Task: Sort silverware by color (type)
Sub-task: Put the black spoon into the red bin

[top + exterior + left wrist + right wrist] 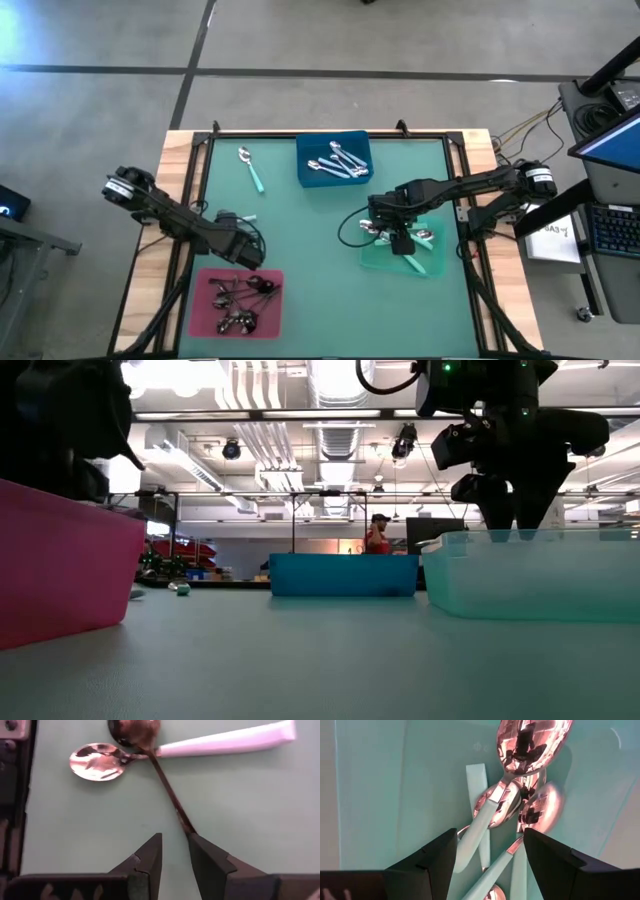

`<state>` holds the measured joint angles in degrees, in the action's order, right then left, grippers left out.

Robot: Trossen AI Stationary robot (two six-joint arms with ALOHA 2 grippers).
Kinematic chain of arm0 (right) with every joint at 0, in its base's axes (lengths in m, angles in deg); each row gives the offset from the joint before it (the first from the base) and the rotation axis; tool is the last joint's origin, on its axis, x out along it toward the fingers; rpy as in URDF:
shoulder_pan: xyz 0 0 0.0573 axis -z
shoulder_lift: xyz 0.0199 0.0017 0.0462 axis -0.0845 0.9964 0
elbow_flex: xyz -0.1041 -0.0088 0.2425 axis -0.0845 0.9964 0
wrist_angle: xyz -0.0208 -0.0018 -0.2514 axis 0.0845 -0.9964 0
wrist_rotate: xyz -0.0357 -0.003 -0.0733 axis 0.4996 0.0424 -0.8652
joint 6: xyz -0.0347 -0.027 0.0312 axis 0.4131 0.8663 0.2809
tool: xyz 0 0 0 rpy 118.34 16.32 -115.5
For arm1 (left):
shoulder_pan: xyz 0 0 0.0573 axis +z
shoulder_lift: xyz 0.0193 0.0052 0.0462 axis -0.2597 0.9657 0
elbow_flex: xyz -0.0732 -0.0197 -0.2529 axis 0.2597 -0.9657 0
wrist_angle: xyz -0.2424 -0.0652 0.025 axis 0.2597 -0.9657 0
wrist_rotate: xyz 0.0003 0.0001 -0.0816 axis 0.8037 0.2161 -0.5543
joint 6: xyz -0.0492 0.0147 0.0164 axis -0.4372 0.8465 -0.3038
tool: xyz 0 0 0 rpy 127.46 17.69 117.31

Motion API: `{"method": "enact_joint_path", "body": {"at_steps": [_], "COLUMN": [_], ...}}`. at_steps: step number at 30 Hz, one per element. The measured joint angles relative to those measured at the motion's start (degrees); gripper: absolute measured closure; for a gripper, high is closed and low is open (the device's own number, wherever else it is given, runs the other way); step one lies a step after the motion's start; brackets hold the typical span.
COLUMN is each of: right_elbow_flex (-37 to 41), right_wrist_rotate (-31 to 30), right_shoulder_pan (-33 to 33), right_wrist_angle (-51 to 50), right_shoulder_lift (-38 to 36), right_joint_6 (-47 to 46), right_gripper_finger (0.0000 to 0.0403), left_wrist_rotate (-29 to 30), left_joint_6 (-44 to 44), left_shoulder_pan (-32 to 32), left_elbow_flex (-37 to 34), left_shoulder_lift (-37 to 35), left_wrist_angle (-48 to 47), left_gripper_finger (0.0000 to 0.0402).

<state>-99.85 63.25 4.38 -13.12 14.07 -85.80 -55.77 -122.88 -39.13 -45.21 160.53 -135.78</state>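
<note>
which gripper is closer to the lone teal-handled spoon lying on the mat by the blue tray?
Left. The left gripper sits just above the pink tray, diagonally below the teal-handled spoon. The right gripper is over the green tray, across the table.

Middle of the mat [310, 250] was wide open; the pink tray [200, 315], blue tray [303, 172] and green tray [372, 260] crowded the near-left, far and right.

3 trays [333, 140]; 1 loose teal spoon [251, 169]; 2 arms [180, 215]
</note>
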Motion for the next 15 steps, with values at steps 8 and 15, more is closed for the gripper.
{"method": "enact_joint_path", "body": {"at_steps": [8,15], "right_elbow_flex": [0.0,0.0], "right_wrist_rotate": [0.0,0.0], "right_shoulder_pan": [0.0,0.0], "right_wrist_angle": [1.2,1.3], "right_shoulder_lift": [0.0,0.0], "right_joint_6": [0.2,2.2], "right_gripper_finger": [0.0183,0.0183], "left_wrist_rotate": [4.4,4.5], "left_joint_6": [-5.5,-10.3], "left_shoulder_pan": [-0.2,-0.2], "left_elbow_flex": [0.7,-2.2], "left_shoulder_lift": [-0.1,-0.1], "left_wrist_angle": [-0.2,0.1], "left_gripper_finger": [0.0319,0.0319]}}
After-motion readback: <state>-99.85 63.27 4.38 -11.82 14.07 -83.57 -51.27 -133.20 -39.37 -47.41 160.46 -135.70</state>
